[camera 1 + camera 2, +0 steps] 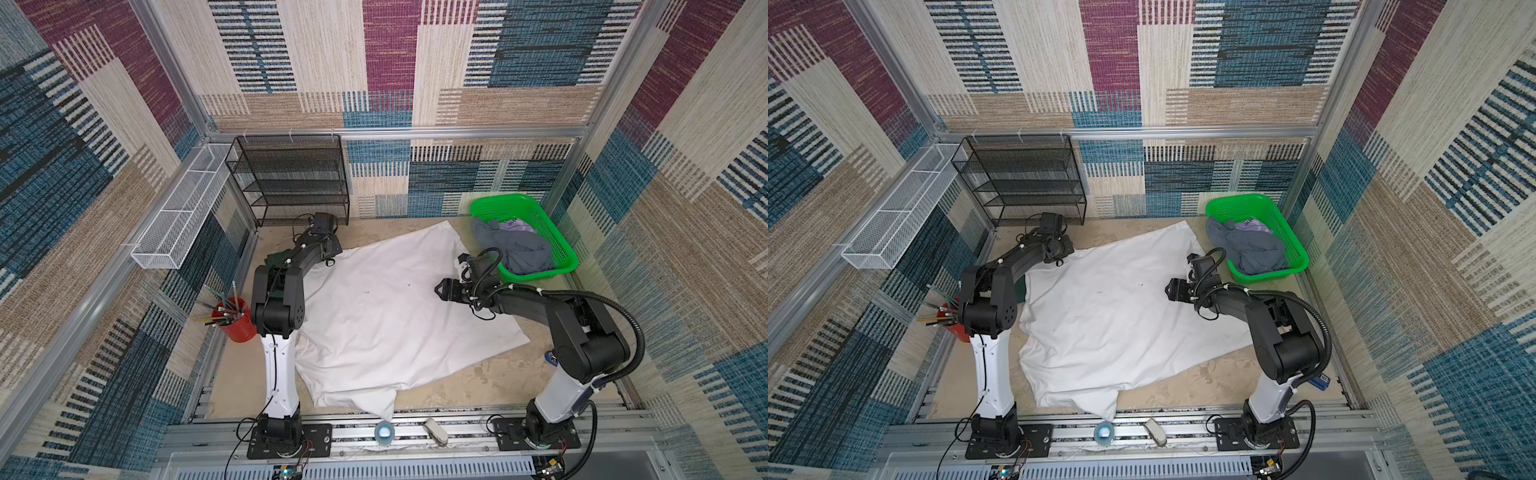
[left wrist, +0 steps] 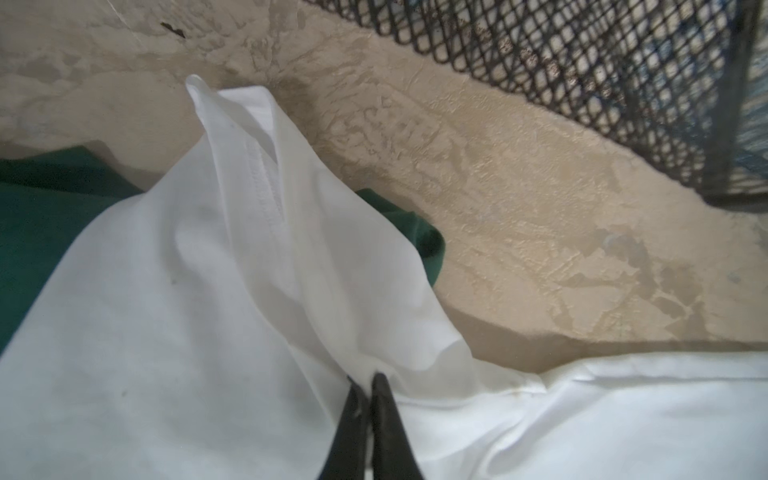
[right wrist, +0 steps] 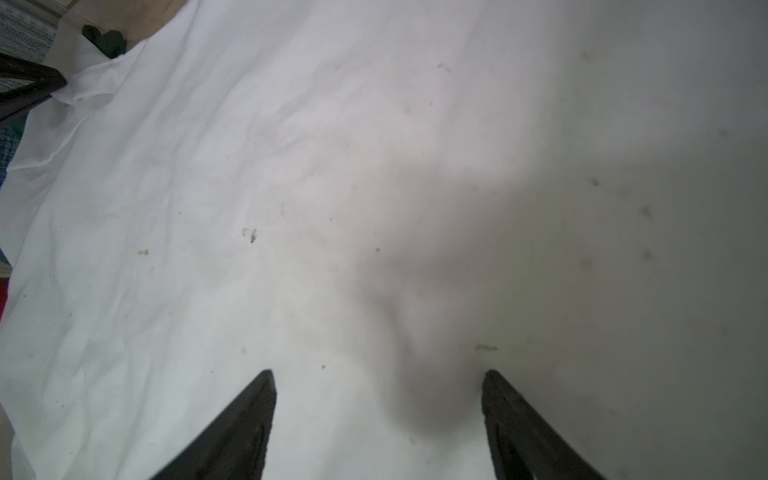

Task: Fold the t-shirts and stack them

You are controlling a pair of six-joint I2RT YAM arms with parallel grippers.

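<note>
A large white t-shirt [image 1: 386,316] [image 1: 1113,324] lies spread over the middle of the table. My left gripper [image 1: 330,259] [image 2: 368,380] is at its far left corner, shut on a raised fold of the white cloth [image 2: 257,216]. A dark green t-shirt [image 2: 41,208] [image 1: 1020,286] lies partly under that corner. Over the white shirt's right side my right gripper [image 1: 438,289] [image 3: 378,374] is open and holds nothing. A grey t-shirt [image 1: 515,249] [image 1: 1250,249] with a lilac patch [image 1: 513,226] is crumpled in the green basket [image 1: 540,272].
A black mesh shelf [image 1: 291,178] [image 2: 602,83] stands at the back left, close to my left gripper. A white wire tray [image 1: 183,208] hangs on the left wall. A red cup of pencils [image 1: 237,320] stands by the left arm. A tape roll [image 1: 384,432] lies on the front rail.
</note>
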